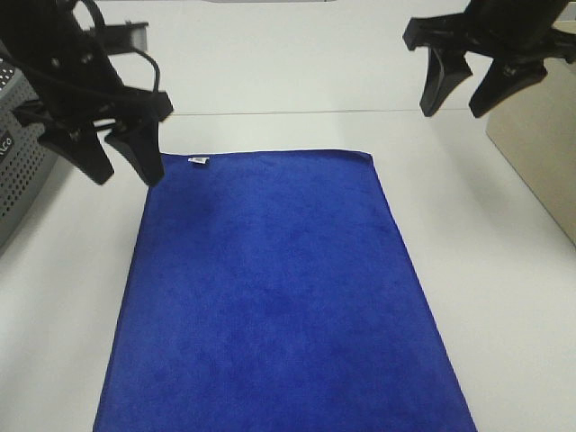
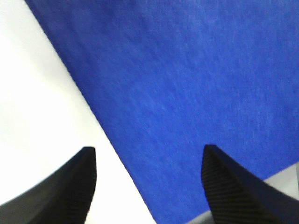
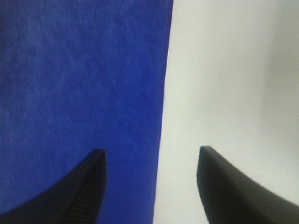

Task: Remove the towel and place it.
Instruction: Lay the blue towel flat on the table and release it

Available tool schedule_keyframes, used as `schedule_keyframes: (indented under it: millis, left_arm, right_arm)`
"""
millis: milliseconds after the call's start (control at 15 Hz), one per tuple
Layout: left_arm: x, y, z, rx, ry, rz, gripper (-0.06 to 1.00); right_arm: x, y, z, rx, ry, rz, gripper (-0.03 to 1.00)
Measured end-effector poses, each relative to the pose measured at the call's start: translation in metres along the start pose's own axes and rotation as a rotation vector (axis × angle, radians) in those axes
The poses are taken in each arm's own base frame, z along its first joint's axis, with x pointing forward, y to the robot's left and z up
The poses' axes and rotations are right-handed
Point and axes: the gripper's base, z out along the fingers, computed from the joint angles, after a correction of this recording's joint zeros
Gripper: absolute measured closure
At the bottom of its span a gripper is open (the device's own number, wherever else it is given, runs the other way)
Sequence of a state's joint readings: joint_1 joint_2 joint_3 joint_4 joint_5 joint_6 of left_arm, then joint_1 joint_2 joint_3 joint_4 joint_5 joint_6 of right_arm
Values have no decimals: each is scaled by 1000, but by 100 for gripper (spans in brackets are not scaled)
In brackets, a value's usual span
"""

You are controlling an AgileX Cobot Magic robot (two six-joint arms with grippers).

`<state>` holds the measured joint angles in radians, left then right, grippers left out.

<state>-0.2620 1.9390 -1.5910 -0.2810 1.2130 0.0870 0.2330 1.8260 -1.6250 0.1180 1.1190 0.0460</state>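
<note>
Towel (image 1: 279, 297) lies flat and fully spread on the white surface (image 1: 504, 297), with its tag (image 1: 199, 160) at the far-left corner. Left pincer (image 1: 126, 174) hangs over that corner, jaws wide, empty. Right pincer (image 1: 454, 110) hangs just beyond the towel's far-right corner, jaws wide, empty. Cloth looks plush, limp and light; likely to sag and drag, not slip. Best hold: pinch both far corners at the hem.

Bright, even light; towel (image 2: 187, 70) texture soft in wrist views.
</note>
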Motion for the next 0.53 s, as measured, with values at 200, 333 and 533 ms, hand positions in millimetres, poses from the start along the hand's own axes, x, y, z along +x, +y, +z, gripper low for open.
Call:
schedule_keyframes:
  millis: [200,333,533]
  left_arm:
    - [-33,37,-18,-13,-111,-74,33]
    - [-49,60,-15,-10,-141,-117,33]
    - [-65,82,7,-10,-125,-152,33]
  right_arm:
    - [-42,-27,5,-116,-44,75,39]
    - [-56,-38,16,-184,-34,53,39]
    - [-63,-50,49,-211,33,33,39]
